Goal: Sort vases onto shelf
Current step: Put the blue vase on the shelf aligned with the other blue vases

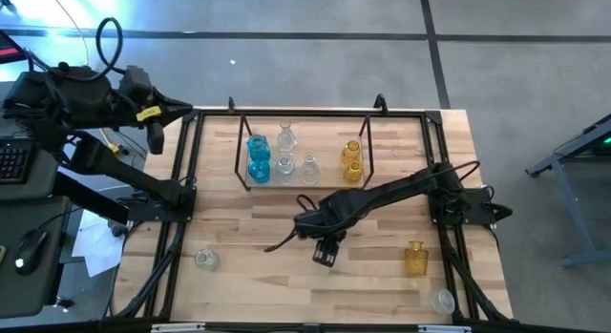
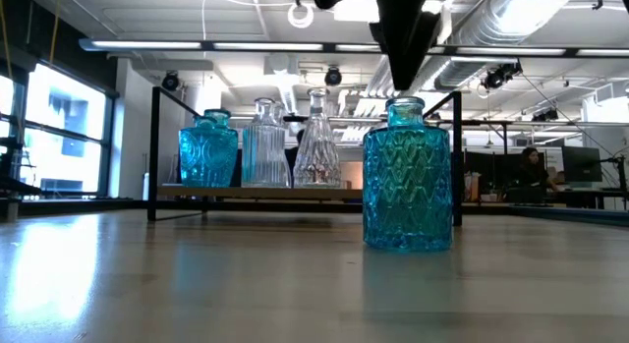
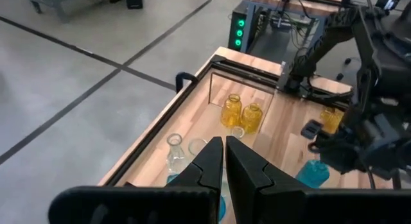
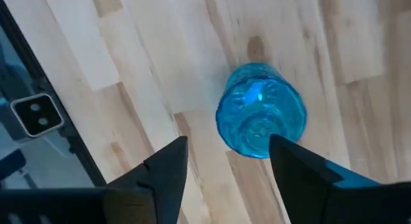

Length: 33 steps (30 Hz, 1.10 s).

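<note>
Blue vase [image 2: 407,178] stands upright on pale wood table [image 2: 197,284]; right gripper [image 4: 228,161] spread above it; left gripper [image 3: 224,161] pinched together off the table's left edge.

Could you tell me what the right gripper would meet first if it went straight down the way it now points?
The right gripper, fingers open, points down at the blue vase standing on the wooden table. It would likely meet the vase's mouth first, though the gap between them is unclear.

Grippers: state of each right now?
Left gripper: shut, holding nothing, parked off the table's left edge.
Right gripper: open above the blue vase, not gripping it.
</note>
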Available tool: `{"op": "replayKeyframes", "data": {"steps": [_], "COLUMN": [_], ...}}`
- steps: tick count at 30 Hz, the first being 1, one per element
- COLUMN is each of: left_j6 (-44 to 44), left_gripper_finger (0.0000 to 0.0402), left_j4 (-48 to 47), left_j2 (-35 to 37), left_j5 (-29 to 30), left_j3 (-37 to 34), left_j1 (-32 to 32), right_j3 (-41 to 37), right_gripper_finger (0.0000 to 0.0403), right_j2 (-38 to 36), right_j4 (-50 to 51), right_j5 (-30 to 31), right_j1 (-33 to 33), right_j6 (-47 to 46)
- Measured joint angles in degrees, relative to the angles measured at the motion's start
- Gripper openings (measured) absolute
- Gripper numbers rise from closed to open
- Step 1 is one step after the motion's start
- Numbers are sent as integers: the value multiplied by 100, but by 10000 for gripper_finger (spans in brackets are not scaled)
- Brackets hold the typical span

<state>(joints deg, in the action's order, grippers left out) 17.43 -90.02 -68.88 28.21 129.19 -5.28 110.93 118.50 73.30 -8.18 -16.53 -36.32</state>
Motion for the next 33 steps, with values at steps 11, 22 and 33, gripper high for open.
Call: {"op": "replayKeyframes", "data": {"steps": [11, 22, 33], "left_j6": [-137, -714, -1315], "left_gripper_finger": [10, 52, 172], "left_j4": [0, 5, 1065], "left_j2": [-524, -2099, -3929], "left_j5": [-879, -1315, -1800], "left_j3": [-2, 0, -2], "left_j1": [-19, -703, -713], "right_j3": [1392, 1965, 1751], "right_gripper_finger": [200, 200, 200], "right_j2": [-602, -2058, -3205], "right_j4": [1401, 1664, 1670], "right_j5": [1699, 3998, 5273], "right_j1": [-96, -473, -760], "right_j6": [-471, -903, -78]}}
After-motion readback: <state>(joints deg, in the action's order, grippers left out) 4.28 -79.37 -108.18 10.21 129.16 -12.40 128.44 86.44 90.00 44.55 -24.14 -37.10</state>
